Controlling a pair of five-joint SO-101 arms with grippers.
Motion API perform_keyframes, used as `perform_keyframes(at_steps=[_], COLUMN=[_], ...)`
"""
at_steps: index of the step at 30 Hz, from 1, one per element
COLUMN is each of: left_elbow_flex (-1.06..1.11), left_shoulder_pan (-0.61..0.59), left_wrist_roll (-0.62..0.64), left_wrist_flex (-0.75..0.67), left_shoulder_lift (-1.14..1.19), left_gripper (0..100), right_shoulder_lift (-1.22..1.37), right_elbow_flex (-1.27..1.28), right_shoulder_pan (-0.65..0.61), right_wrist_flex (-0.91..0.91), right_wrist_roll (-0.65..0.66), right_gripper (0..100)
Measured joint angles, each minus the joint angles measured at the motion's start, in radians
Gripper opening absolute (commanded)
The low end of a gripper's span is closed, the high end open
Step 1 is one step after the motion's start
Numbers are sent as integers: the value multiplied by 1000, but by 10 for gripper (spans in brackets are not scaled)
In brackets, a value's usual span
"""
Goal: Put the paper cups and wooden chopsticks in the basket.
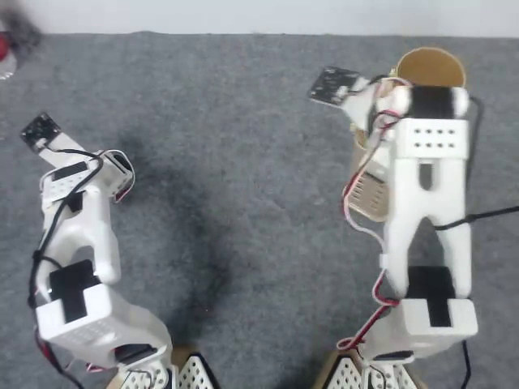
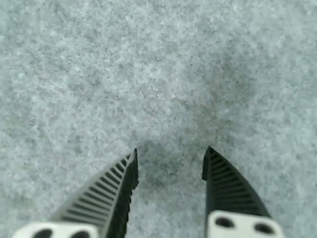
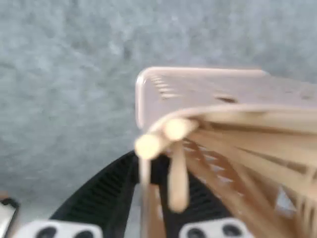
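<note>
My right gripper (image 3: 158, 196) is shut on the rim of the beige basket, next to a pair of wooden chopsticks (image 3: 173, 148), whose round ends poke out beside its black fingers. The chopsticks lean in a corner of the beige perforated basket (image 3: 198, 87). From above, the right arm (image 1: 430, 162) covers most of the basket (image 1: 371, 194). A paper cup (image 1: 431, 69) with a brown inside stands at the arm's far end; whether it is in the basket I cannot tell. My left gripper (image 2: 171, 171) is open over bare grey carpet with nothing between its fingers, at the left of the table (image 1: 122, 174).
Grey carpet (image 1: 243, 146) covers the table, with open room between the two arms. A small red and clear object (image 1: 6, 49) lies at the far left edge. A white wall strip runs along the back.
</note>
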Motion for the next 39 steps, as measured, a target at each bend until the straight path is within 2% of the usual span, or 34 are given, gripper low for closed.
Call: perform_keyframes(at_steps=[5, 9, 11, 13, 16, 26, 35, 39], left_elbow_flex=[0, 0, 0, 0, 0, 0, 0, 0], left_shoulder_pan=[0, 0, 0, 0, 0, 0, 8, 14], left_wrist_roll=[0, 0, 0, 0, 0, 0, 0, 0], left_wrist_flex=[0, 0, 0, 0, 0, 0, 0, 0], left_shoulder_lift=[0, 0, 0, 0, 0, 0, 0, 0], left_gripper=[209, 209, 209, 209, 209, 209, 209, 209], right_shoulder_lift=[11, 14, 14, 14, 34, 264, 299, 299], right_elbow_flex=[-32, -115, -176, -219, -242, -304, -325, -348], right_shoulder_pan=[-221, -397, -428, -420, -423, -433, -479, -493], right_wrist_flex=[0, -21, -74, -144, -227, -430, -423, -423], right_wrist_roll=[-250, -543, -697, -790, -830, -836, -836, -890], right_gripper=[7, 7, 7, 7, 7, 7, 7, 7])
